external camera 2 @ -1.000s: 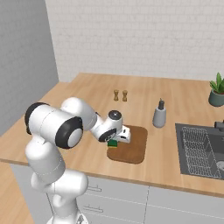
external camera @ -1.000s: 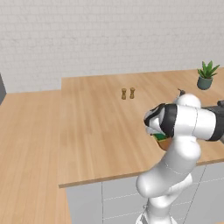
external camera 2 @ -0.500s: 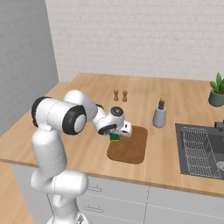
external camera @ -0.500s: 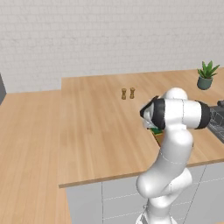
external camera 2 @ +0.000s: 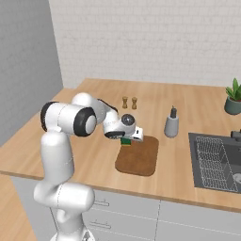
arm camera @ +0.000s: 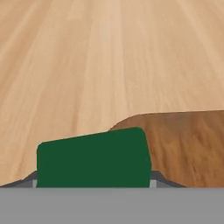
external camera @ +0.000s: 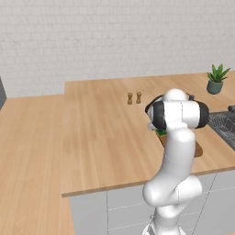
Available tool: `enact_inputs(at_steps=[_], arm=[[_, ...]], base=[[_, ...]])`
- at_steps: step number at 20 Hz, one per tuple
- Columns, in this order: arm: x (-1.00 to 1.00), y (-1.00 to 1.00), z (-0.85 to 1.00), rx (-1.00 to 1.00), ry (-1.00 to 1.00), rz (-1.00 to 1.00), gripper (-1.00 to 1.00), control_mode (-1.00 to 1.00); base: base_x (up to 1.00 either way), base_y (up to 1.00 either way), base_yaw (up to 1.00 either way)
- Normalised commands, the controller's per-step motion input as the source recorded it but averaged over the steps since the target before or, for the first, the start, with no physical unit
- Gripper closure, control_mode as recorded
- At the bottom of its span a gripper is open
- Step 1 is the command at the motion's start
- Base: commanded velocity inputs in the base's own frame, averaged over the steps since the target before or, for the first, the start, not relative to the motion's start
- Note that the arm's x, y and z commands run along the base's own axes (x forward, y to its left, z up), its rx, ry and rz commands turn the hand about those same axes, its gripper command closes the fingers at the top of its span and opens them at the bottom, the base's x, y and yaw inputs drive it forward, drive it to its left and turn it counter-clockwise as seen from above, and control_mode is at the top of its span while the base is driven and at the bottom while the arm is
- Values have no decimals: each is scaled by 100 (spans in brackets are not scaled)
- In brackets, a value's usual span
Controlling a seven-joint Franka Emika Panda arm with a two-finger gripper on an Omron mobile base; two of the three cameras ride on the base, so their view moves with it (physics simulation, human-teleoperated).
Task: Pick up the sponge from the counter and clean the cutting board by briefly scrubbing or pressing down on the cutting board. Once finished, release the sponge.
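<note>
My gripper [external camera 2: 127, 140] is shut on the sponge [external camera 2: 125, 140], a small dark green block. It holds the sponge at the far left corner of the reddish-brown cutting board [external camera 2: 141, 157], low over it; I cannot tell whether the sponge touches the board. In the hand view the sponge [arm camera: 92, 159] sits between the finger tips, with the cutting board [arm camera: 188, 140] to its right and the light wooden counter [arm camera: 109, 52] beyond. From the left base view a green bit of the sponge [external camera: 160, 132] and a strip of the cutting board [external camera: 198, 149] peek out from behind the arm.
Two small shakers [external camera 2: 129, 102] stand behind the board. A grey soap dispenser [external camera 2: 171, 125] is at its far right, and a dark sink basin [external camera 2: 216, 160] lies further right. A potted plant [external camera 2: 234, 96] stands at the back right. Bare counter [external camera: 92, 133] stretches left.
The arm has swung its elbow round and drawn upright. The gripper has carried the sponge along the board's left side toward its far corner, still shut on it.
</note>
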Motion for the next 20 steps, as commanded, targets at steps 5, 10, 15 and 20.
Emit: enact_inputs(at_steps=[5,10,15,20], arm=[[44,-13,0,0,-1,0,100,-100],[47,-15,-2,0,0,0,100,-100],[31,-21,-14,0,-1,0,100,-100],[5,-33,-31,0,-1,0,100,-100]], base=[[0,0,0],[0,0,0],[0,0,0],[0,0,0]])
